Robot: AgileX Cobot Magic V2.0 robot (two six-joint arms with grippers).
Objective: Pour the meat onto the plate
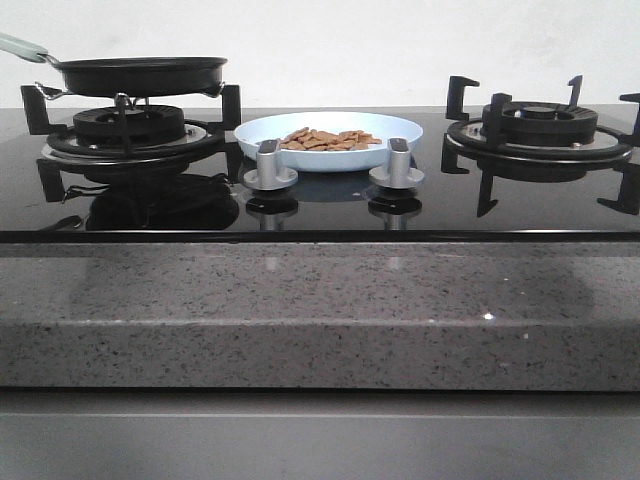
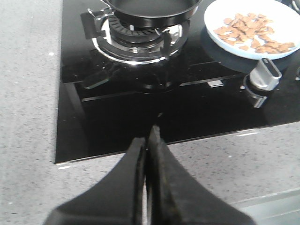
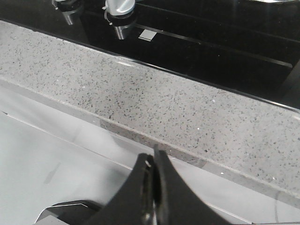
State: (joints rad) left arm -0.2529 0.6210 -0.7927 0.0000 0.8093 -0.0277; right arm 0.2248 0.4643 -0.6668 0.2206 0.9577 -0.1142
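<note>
The pale blue-white plate (image 1: 328, 132) sits on the black glass hob between the two burners, with the heap of orange-brown meat pieces (image 1: 328, 139) lying in it. Plate (image 2: 281, 11) and meat (image 2: 251, 32) also show in the left wrist view. The black frying pan (image 1: 140, 74) with a pale green handle (image 1: 20, 45) rests on the left burner; what is inside it cannot be seen. My left gripper (image 2: 148, 133) is shut and empty, over the hob's front edge. My right gripper (image 3: 153, 154) is shut and empty, low in front of the counter.
Two silver knobs (image 1: 270, 165) (image 1: 398, 165) stand in front of the plate. The right burner (image 1: 540, 125) with black pan supports is bare. A speckled grey stone counter edge (image 1: 320, 310) runs along the front of the hob.
</note>
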